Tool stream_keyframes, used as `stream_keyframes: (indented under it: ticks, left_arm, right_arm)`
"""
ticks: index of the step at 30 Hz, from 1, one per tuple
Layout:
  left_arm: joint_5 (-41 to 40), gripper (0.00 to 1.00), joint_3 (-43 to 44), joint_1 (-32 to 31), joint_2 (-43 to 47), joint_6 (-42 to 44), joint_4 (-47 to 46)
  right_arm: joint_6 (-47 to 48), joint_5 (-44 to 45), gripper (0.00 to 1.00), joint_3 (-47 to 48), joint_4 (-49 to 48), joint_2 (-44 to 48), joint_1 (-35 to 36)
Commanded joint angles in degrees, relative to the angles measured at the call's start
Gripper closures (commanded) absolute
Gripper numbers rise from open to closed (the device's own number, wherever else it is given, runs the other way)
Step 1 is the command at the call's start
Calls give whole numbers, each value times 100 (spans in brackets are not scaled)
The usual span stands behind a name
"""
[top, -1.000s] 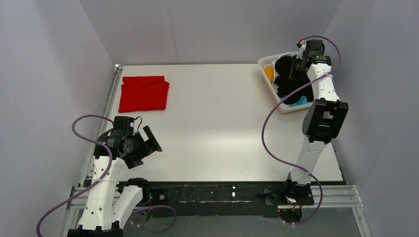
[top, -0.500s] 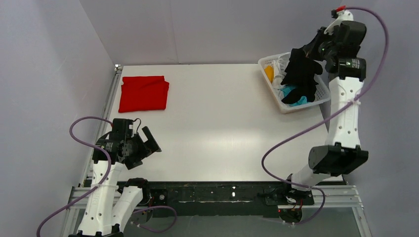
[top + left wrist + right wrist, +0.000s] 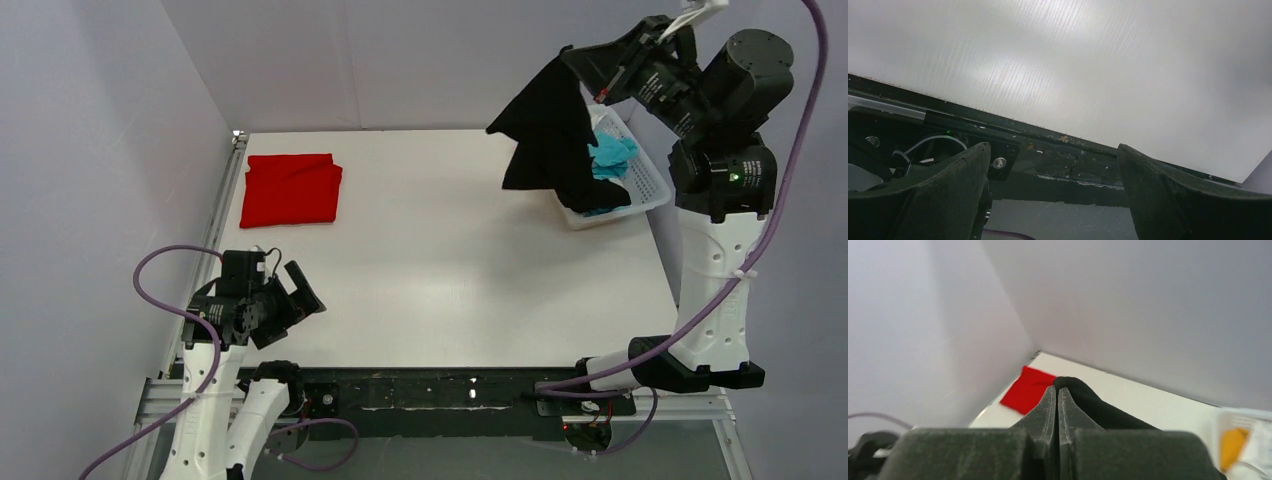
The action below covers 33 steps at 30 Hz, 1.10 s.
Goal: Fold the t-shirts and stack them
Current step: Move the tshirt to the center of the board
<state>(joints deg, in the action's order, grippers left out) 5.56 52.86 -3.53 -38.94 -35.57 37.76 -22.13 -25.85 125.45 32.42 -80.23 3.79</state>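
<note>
Your right gripper (image 3: 570,55), high above the white basket (image 3: 655,186), is clamped on the black t-shirt (image 3: 548,135), which dangles over the basket's near end. Your left gripper (image 3: 307,287) hangs spread wide over the bench (image 3: 450,270). The folded red t-shirt (image 3: 291,189) lies far left.

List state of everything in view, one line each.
right gripper: shut on black t-shirt, raised.
left gripper: open, empty, low by the near edge of the table.
black t-shirt: unfolded, hanging from the right gripper, lower end in the basket.
red t-shirt: folded, flat on the table.
cyan t-shirt: crumpled in the basket.
basket: upright, holding cloth.
</note>
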Motion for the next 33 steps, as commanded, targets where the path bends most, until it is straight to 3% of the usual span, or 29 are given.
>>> stream_keyframes:
  ticks: [1, 10, 17, 21, 27, 32, 33]
  left_arm:
    - [172, 0, -13, -13, 2, 36, 566]
    - [147, 1, 115, -12, 98, -1, 773]
    - [83, 0, 143, -13, 86, -88, 983]
    - [234, 0, 10, -13, -56, -230, 941]
    - [524, 0, -496, -9, -672, -698, 379]
    - [1051, 0, -904, -90, -1647, -971, -638]
    - [996, 1, -910, -160, -1851, -991, -741]
  right_arm:
    - [-339, -474, 99, 292, -552, 121, 1077]
    - [-505, -136, 99, -182, -1209, 6, 2475]
    - [-621, -110, 99, -1651, -1570, 206, 2916]
    - [-180, 1020, 99, -3450, -1480, 1109, 2909]
    - [-315, 3966, 99, -6070, -840, 2294, 2791]
    - [-716, 4583, 99, -6833, -27, 2052, 2145]
    - [-752, 4664, 90, -6800, 166, 1883, 2055]
